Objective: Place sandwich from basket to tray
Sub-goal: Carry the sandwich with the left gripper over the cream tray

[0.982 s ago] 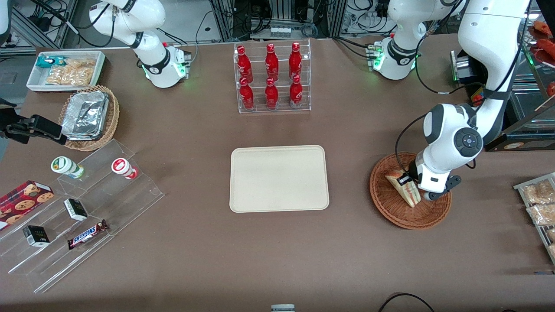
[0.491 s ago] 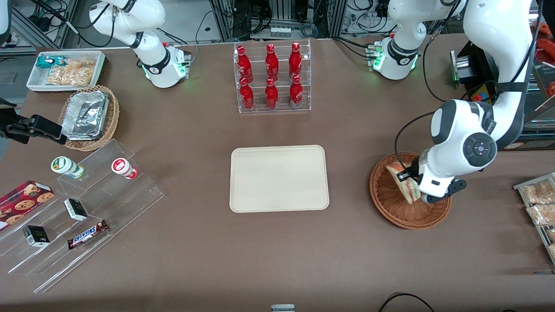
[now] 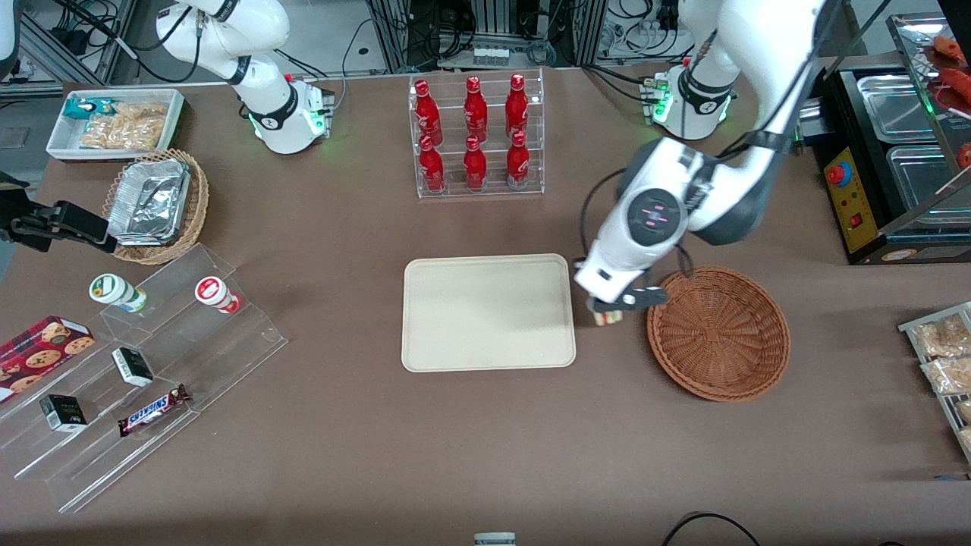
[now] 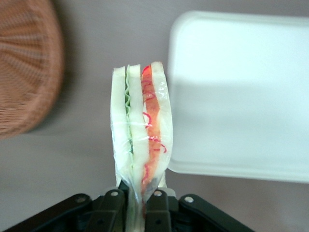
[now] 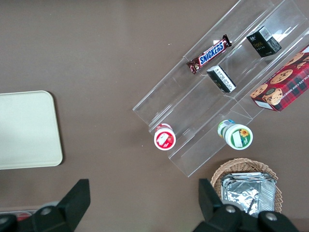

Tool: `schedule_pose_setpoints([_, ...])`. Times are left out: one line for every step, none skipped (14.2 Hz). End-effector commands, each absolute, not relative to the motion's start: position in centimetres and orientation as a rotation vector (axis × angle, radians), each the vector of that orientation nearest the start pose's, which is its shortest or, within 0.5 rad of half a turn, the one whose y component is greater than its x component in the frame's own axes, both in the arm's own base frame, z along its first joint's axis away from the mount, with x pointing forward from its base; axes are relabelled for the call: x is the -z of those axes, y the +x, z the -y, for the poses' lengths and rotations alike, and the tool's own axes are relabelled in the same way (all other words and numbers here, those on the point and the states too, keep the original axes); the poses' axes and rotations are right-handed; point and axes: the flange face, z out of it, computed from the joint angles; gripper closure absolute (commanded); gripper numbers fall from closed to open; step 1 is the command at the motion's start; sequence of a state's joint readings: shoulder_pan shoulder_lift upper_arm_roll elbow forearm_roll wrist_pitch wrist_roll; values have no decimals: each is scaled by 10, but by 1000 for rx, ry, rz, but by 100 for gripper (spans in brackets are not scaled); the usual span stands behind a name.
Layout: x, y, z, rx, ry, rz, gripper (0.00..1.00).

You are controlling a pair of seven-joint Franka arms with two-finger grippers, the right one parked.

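Note:
My left gripper [image 3: 608,312] is shut on the sandwich [image 4: 140,130], a wrapped wedge of white bread with green and red filling. It holds it in the air over bare table, between the reddish-brown wicker basket [image 3: 718,332] and the cream tray [image 3: 487,312]. In the front view only a small bit of the sandwich [image 3: 607,318] shows under the hand. The basket holds nothing. In the left wrist view the basket [image 4: 26,63] lies to one side of the sandwich and the tray [image 4: 241,92] to the other. The tray has nothing on it.
A clear rack of red bottles [image 3: 476,133] stands farther from the front camera than the tray. A clear stepped shelf with snacks [image 3: 144,371] and a tan basket of foil trays [image 3: 155,203] lie toward the parked arm's end. Bagged snacks [image 3: 944,356] lie toward the working arm's end.
The gripper lifted the sandwich out of the basket and carried it toward the tray. The basket now has nothing in it.

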State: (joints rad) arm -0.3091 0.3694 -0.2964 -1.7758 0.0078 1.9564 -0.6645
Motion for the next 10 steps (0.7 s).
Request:
schedule_pose_setpoints([-325,524,411,-324,-3145,9,77])
schedule_pose_setpoints([-317,519,432,-316,-3155,19,77])
schedule_pose_setpoints([-306,513,449,-303,-3164,61,77])
schedule_pose_setpoints([-299,509,469,-258,-3200,89,77])
schedule_pose_setpoints([-289,508,480,-231,-3231,88,76])
schedule_pose_setpoints([-278,508,487,-214,-3254,88,75])
schedule_pose_setpoints([-275,508,493,-192,-3274,78,73])
schedule_pose_setpoints([-271,506,496,-193,-3274,69,73])
schedule_pose_setpoints([-271,503,501,-193,-3276,57,72])
schedule_pose_setpoints([-264,501,502,-206,-3271,49,70])
